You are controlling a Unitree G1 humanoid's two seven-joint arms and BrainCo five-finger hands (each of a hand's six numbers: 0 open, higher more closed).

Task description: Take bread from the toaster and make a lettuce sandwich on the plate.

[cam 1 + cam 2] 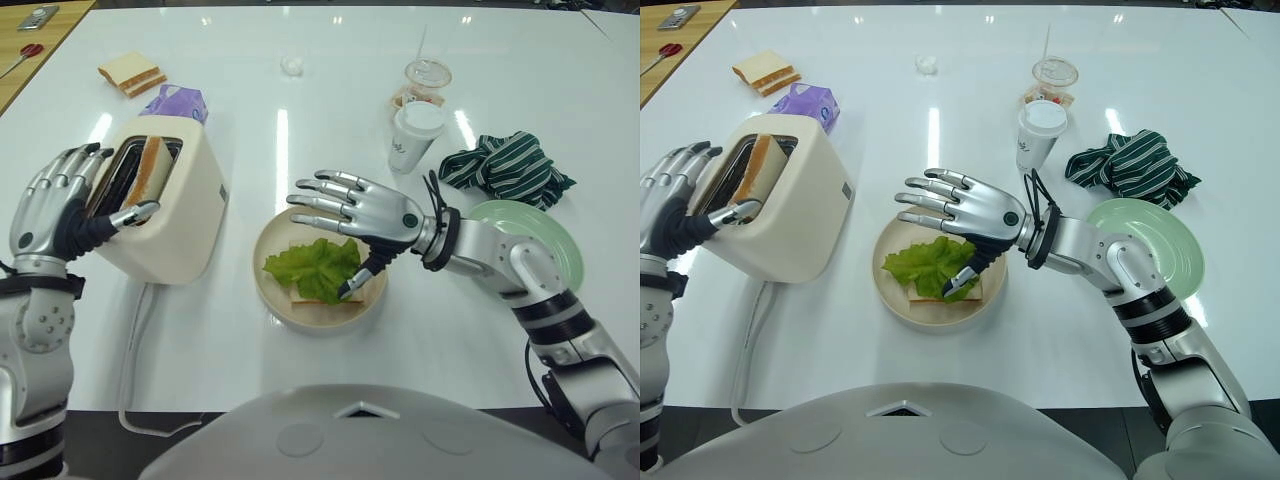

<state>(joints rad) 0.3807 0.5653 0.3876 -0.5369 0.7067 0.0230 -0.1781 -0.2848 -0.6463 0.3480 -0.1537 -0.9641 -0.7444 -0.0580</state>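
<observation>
Lettuce (315, 268) is placed; right hand (365, 208) hovers released. Left hand (60, 205), unclenched at nine o'clock, must next grip bread (150, 170) in toaster (185, 210).

— Where is the left hand?

— The left hand (55, 205) is held level at the left side, palm turned down. Its fingers (70, 165) reach loosely forward, the thumb sticks out to the right, and the forearm runs straight behind it.

— And the right?

— The right hand (365, 212) is at the centre, back upward. Its fingers (320, 200) are stretched flat, spread and pointing left, with the thumb angled down. The wrist is straight, and the forearm runs back rightward to a bent elbow.
</observation>
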